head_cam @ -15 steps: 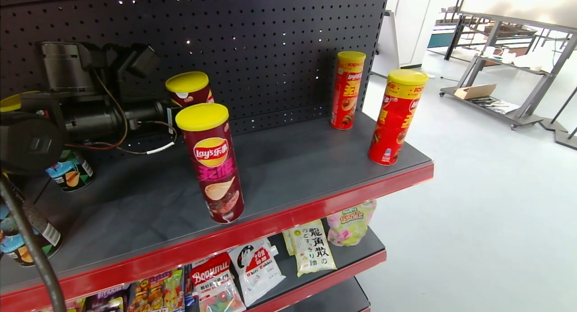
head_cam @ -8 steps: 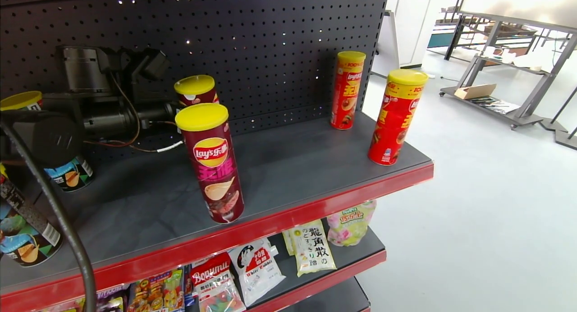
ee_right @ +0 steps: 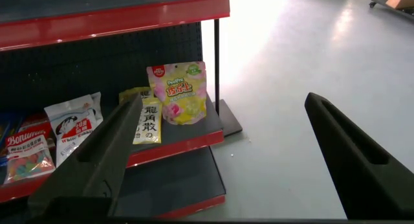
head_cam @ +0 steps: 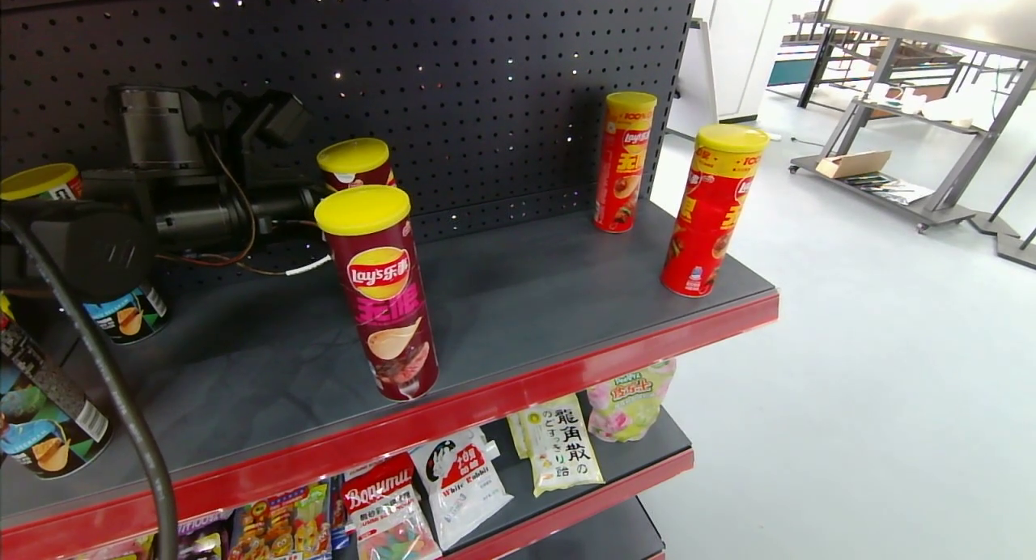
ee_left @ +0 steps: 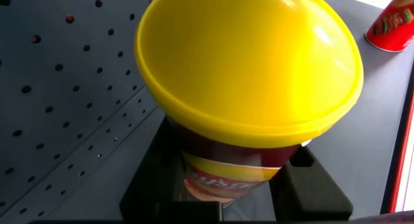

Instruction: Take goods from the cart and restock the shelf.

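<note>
The dark shelf (head_cam: 526, 301) with a red front lip, backed by a pegboard (head_cam: 502, 74), carries a maroon chip can (head_cam: 379, 293) upright near its front edge, a back red can (head_cam: 623, 162) by the pegboard, a front red can (head_cam: 711, 210) near the right corner, and two teal-patterned cans (head_cam: 125, 313) at the left.

The left pincer (ee_left: 233, 185) has carried its maroon can (head_cam: 354, 165) slightly rightward

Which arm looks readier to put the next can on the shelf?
Left. Its gripper is shut on a maroon can at the back of the shelf, by the pegboard. The right gripper is open and empty, down by the lower shelves.
</note>
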